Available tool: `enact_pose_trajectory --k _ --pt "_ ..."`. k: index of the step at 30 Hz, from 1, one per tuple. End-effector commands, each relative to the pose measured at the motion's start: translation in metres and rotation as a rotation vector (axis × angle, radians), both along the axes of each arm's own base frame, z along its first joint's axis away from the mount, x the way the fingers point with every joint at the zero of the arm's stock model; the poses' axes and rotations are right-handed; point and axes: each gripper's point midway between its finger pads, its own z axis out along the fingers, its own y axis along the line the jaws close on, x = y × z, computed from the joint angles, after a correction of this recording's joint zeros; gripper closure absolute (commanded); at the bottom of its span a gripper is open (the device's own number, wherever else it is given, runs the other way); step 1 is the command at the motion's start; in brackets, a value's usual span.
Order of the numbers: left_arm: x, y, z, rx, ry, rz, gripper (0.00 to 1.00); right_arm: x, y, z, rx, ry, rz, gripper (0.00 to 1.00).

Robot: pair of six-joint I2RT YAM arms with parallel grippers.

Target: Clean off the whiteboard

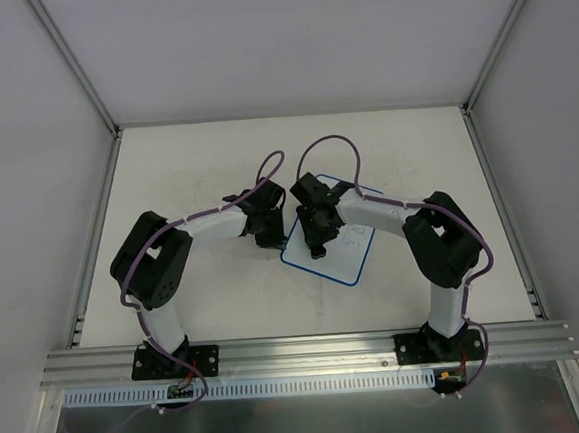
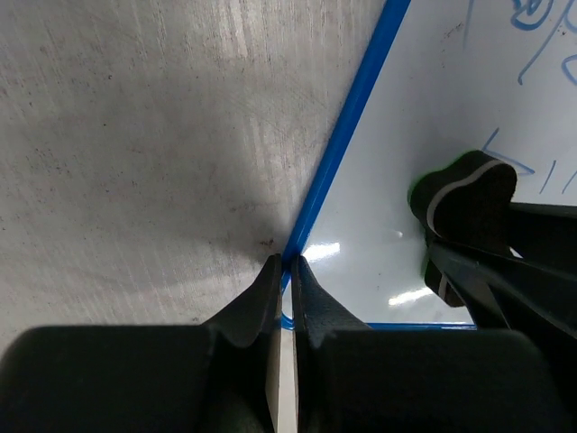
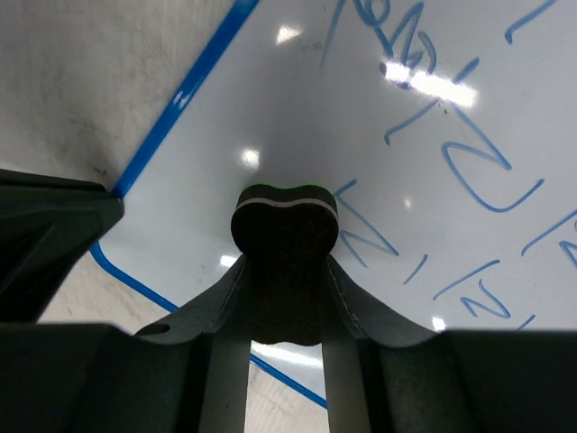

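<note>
The whiteboard (image 1: 351, 257), white with a thin blue rim, lies flat at mid-table. Blue handwritten marks (image 3: 469, 162) cover much of its face. My right gripper (image 3: 285, 262) is shut on a dark eraser block (image 3: 284, 225) with a pale stripe. It holds the eraser on the board's face near the near-left corner, and it shows from above in the top view (image 1: 317, 244). My left gripper (image 2: 288, 263) is shut, its tips on the board's blue rim (image 2: 347, 117) by that corner. The eraser (image 2: 469, 203) also shows in the left wrist view.
The table top (image 2: 135, 135) is bare grey-white and scuffed, walled in by white panels. An aluminium rail (image 1: 300, 351) runs along the near edge by the arm bases. Purple cables (image 1: 329, 143) loop above both wrists.
</note>
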Motion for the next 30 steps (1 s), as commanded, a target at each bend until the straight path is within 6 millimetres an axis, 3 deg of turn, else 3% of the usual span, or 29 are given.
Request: enact_pose_trajectory --k 1,4,8,15,19,22,25,30 --pt "-0.059 0.067 -0.059 0.294 0.211 -0.008 1.0 0.008 0.005 -0.003 -0.033 -0.008 0.02 1.0" --pt "-0.059 0.069 -0.059 0.301 0.208 -0.006 1.0 0.012 -0.008 -0.007 -0.129 0.003 0.004 1.0" --pt "-0.062 0.072 -0.061 0.31 0.214 -0.001 1.0 0.018 -0.04 -0.006 -0.233 0.006 -0.052 1.0" --pt "-0.063 0.074 -0.063 0.312 0.221 0.006 1.0 0.026 -0.124 -0.008 -0.24 0.064 -0.288 1.0" --pt "-0.061 0.072 -0.061 0.306 0.218 0.004 1.0 0.021 -0.15 -0.009 -0.191 0.076 -0.405 1.0" --pt "-0.061 0.071 -0.061 0.301 0.218 0.003 1.0 0.018 -0.149 -0.01 -0.137 0.066 -0.438 1.0" --pt "-0.06 0.069 -0.06 0.294 0.219 0.0 1.0 0.018 -0.128 -0.015 -0.052 0.064 -0.395 1.0" --pt "-0.06 0.065 -0.06 0.281 0.226 -0.006 1.0 0.015 -0.067 -0.022 0.016 0.038 -0.207 1.0"
